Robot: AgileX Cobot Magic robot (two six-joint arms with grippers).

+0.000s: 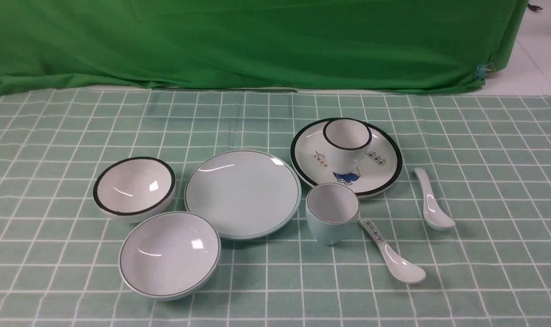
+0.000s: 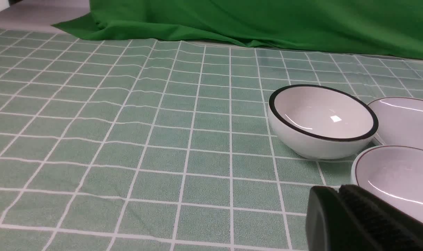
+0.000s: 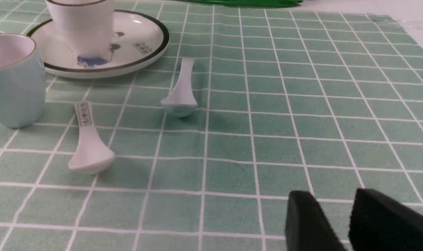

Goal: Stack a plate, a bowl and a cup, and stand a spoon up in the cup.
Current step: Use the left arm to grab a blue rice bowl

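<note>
Left tool (image 2: 338, 191) pressed together, right tool (image 3: 335, 202) spread, both empty. Off the pale blue-green plate (image 1: 242, 193): blue-grey bowl (image 1: 170, 254) just beside its near-left edge, pale blue cup (image 1: 332, 213) just right, plain white spoon (image 1: 432, 202) farther right.

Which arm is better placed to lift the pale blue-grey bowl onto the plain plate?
Probably the left. The bowl lies on the robot's left side, close beside the shut left jaws; the right jaws face the spoon instead.
</note>
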